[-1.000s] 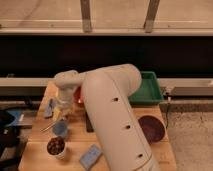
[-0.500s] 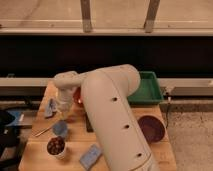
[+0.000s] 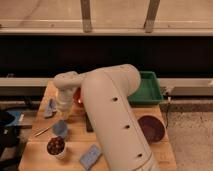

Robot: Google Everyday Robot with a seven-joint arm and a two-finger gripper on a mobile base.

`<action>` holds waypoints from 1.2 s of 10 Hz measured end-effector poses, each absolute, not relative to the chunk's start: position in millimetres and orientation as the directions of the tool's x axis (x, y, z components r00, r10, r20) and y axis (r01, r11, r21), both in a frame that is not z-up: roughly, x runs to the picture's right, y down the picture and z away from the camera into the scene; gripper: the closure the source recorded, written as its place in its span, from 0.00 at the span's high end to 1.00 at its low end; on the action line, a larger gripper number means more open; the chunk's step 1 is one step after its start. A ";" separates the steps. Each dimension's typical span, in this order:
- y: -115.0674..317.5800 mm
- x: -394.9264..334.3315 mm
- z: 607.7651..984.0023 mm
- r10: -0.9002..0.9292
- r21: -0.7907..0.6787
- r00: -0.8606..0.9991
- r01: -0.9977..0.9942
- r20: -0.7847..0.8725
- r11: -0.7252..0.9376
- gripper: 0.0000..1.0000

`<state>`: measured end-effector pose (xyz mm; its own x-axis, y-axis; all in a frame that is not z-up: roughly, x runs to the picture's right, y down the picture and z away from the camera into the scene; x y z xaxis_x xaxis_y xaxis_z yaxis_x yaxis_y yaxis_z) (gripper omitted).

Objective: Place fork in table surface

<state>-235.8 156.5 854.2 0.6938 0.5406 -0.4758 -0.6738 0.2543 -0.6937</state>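
Observation:
The fork (image 3: 44,131) is a thin pale utensil lying slanted on the table surface (image 3: 37,150), near its left edge. My gripper (image 3: 64,114) points down from the white wrist over the left part of the table, above a blue cup (image 3: 60,128) and at the right end of the fork. It is shut, and the fork's far end is between its fingers. My big white arm (image 3: 112,115) hides the middle of the table.
A green tray (image 3: 149,87) stands at the back right and a dark bowl (image 3: 151,128) at the right. Near the front are a cup with dark contents (image 3: 55,146) and a blue sponge (image 3: 91,156). A blue object (image 3: 50,106) lies at the left.
The gripper has closed. The arm and the fork have kept their places.

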 end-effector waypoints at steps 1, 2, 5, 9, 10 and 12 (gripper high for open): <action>146.2 -232.3 848.1 0.559 -0.689 0.687 -0.677 -0.464 0.260 0.00; 137.9 -230.5 842.1 0.572 -0.685 0.684 -0.678 -0.453 0.267 0.00; 106.8 -226.1 819.2 0.618 -0.674 0.676 -0.675 -0.402 0.301 0.00; 77.0 -216.4 801.2 0.658 -0.641 0.664 -0.685 -0.355 0.345 0.00; 73.3 -212.2 799.7 0.666 -0.633 0.658 -0.692 -0.353 0.348 0.00; 68.7 -205.1 796.1 0.678 -0.617 0.647 -0.703 -0.348 0.354 0.00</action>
